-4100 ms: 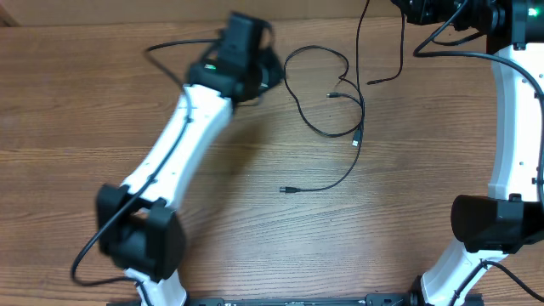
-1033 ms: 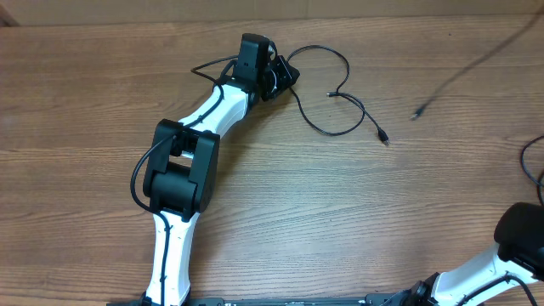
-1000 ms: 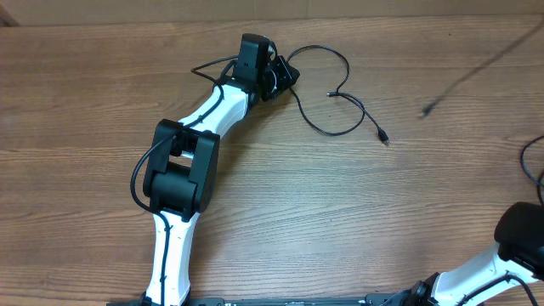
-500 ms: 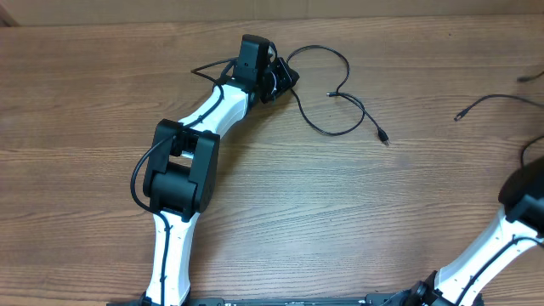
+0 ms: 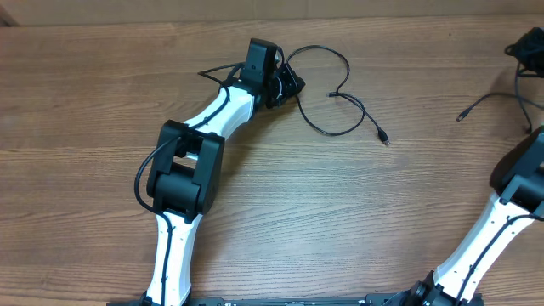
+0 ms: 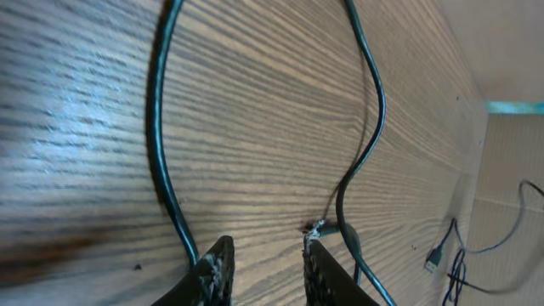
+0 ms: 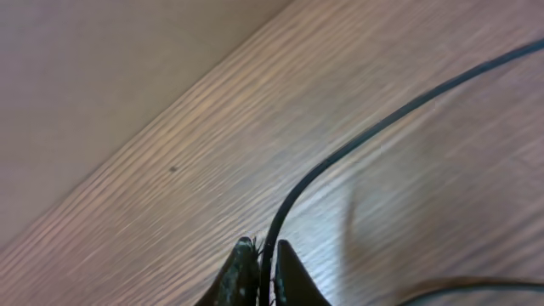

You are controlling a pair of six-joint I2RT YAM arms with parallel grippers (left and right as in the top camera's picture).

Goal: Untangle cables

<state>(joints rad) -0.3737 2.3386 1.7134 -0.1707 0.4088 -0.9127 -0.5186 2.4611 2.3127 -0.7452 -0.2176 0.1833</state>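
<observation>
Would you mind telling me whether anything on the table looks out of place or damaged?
Nothing looks damaged. One looped cable lies mid-table by the left pincer; the second cable trails from the shut right pincer near the right edge.

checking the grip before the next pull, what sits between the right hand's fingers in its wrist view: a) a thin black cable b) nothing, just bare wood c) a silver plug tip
a: in the right wrist view the right hand has its fingers closed on the cable, which runs out from between them toward the upper right.
</observation>
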